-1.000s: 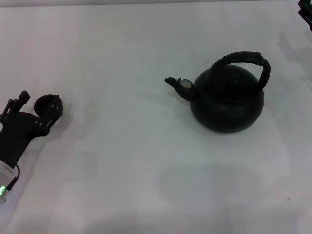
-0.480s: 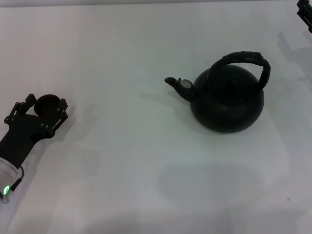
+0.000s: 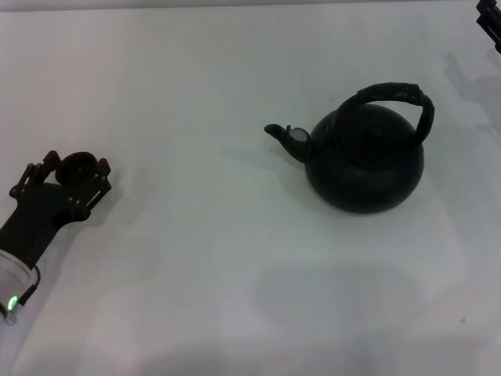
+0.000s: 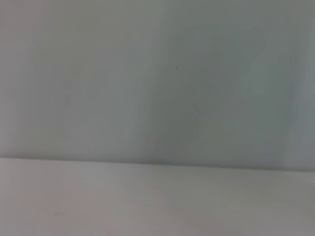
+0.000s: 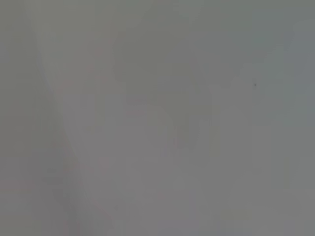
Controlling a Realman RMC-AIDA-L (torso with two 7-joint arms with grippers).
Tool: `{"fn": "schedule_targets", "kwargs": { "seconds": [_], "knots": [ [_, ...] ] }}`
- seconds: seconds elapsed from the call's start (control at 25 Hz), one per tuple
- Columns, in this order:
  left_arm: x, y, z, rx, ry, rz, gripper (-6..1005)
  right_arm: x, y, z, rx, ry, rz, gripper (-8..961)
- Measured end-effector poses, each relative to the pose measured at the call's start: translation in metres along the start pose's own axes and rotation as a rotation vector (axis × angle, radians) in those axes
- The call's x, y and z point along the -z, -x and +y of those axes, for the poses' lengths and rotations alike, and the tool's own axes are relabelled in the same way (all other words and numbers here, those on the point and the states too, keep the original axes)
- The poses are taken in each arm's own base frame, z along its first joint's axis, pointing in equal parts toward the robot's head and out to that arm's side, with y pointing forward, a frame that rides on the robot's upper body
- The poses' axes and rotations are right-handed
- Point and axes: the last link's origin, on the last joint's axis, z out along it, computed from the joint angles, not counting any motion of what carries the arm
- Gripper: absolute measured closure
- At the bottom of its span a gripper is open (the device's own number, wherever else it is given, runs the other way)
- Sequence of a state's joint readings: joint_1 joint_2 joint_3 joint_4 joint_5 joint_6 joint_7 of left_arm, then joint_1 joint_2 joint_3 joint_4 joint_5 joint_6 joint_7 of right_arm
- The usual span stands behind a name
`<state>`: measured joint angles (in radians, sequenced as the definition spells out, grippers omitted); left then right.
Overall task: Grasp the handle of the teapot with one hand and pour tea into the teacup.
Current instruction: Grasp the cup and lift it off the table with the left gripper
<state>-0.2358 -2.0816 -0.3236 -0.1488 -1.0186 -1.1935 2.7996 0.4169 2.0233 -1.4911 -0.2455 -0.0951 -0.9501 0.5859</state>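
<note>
The teapot (image 3: 365, 160) is a round matte-black pot standing upright right of centre in the head view, its spout (image 3: 280, 133) pointing left. Its ridged black handle (image 3: 399, 95) arches over the top. The small dark teacup (image 3: 79, 164) sits at the far left on the white table (image 3: 203, 235). My left gripper (image 3: 75, 169) is open, with one finger (image 3: 100, 168) on each side of the cup. Only a black bit of my right gripper (image 3: 490, 17) shows at the top right corner, far from the teapot. Both wrist views show only blank pale surface.
The white table's far edge (image 3: 235, 5) runs along the top of the head view. A wide stretch of bare table lies between the teacup and the teapot.
My left gripper's fingers have stayed open and now stand on either side of the teacup, and the arm has shifted slightly. The teapot and right arm have not moved.
</note>
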Motion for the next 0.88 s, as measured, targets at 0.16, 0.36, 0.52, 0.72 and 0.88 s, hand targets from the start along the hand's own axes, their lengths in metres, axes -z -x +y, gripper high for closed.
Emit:
{"fn": "schedule_targets", "kwargs": {
  "seconds": [0.16,0.36,0.52,0.72,0.88],
  "knots": [
    [-0.0005,-0.0013,0.001,0.001,0.004,0.008,137,0.0004,-0.0001,-0.0002,0.0,0.0,0.0,120],
    [-0.0007,-0.0016,0.0016,0.004,0.005,0.011,138,0.0005,-0.0002,-0.0006,-0.001,-0.002,0.0,120],
    [-0.0006,-0.0014,0.0018,0.005,0.005,0.011,138,0.0005,0.0,-0.0009,-0.001,-0.004,0.0,120],
    [-0.0002,-0.0006,0.0014,0.006,0.001,0.006,138,0.0005,0.0005,-0.0017,0.0,-0.006,-0.002,120],
    [-0.0002,-0.0004,0.0011,0.006,0.0,0.005,137,0.0005,0.0007,-0.002,0.002,-0.007,-0.002,121]
  ]
}}
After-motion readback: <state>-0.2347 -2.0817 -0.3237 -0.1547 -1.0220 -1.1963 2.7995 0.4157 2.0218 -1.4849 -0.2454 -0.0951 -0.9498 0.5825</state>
